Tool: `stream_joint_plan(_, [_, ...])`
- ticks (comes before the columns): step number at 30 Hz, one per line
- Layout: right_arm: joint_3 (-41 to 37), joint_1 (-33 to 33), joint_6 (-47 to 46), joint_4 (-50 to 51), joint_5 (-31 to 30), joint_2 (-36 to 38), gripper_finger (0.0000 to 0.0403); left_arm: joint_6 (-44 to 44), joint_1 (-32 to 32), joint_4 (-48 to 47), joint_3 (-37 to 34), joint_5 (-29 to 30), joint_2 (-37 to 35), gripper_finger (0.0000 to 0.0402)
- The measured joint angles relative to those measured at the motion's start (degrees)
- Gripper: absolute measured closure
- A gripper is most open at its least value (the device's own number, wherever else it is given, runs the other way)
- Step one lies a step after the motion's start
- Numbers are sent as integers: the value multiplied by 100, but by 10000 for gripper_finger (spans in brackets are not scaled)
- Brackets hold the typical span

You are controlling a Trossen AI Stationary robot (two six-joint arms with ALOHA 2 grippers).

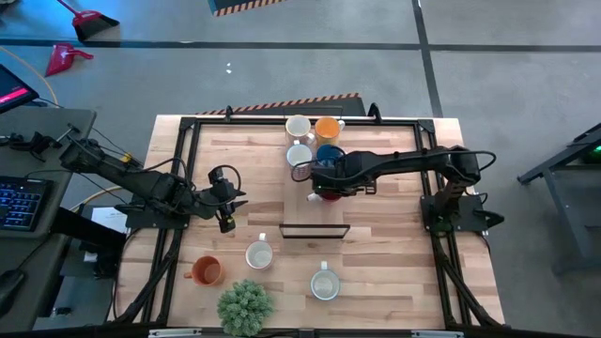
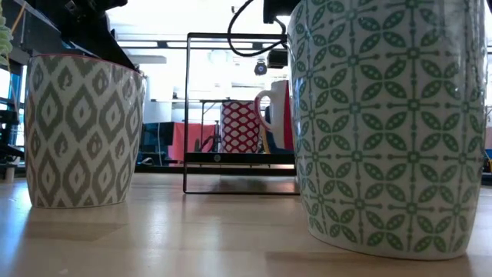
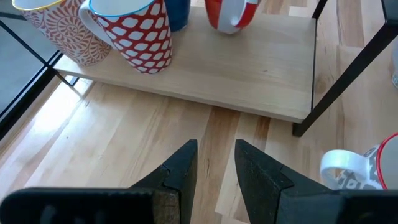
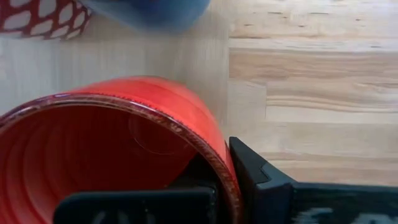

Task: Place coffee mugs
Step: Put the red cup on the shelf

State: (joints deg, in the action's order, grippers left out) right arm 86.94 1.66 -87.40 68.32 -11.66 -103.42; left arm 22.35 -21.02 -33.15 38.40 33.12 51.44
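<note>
**Red mug pinched at the shelf, three mugs waiting out front**

High view: the right gripper [image 1: 326, 184] reaches in to the cluster at the far middle of the table [image 1: 413, 263], holding the red mug [image 1: 328, 193] just beside the blue mug [image 1: 330, 156]. Behind those stand a cream mug [image 1: 299, 126], an orange mug [image 1: 327, 129] and a white mug [image 1: 299, 155]. The left gripper [image 1: 228, 200] waits over bare wood to the left. Nearer the front edge sit another orange mug [image 1: 206, 270], a grey-patterned mug [image 1: 259, 254] and a green-patterned mug [image 1: 324, 284], with a green plant ball [image 1: 246, 306] at the front edge.

Low view: the grey-patterned mug [image 2: 83, 129] and green-patterned mug [image 2: 384, 127] fill the foreground; a black wire frame [image 2: 240, 158] stands behind them.

Left wrist view: the left fingers [image 3: 180, 177] stand slightly parted with nothing between them, facing a low wooden shelf [image 3: 249, 74] carrying mugs.

Right wrist view: one finger [image 4: 258, 174] presses the outside of the red mug's [image 4: 112, 155] wall, so the claw grips its rim.

Risk, as I judge it: the neighbours stand close, so lowering the red mug off-line could knock the blue mug. A rim pinch can also let the mug swing or slip, and releasing it while tilted would tip it off the shelf edge.
</note>
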Motion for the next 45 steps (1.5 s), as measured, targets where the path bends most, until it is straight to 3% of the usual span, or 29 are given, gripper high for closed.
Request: stream_joint_plan(45, [0, 136, 151, 41, 125, 0, 403, -2, -2, 0, 2, 4, 0, 302])
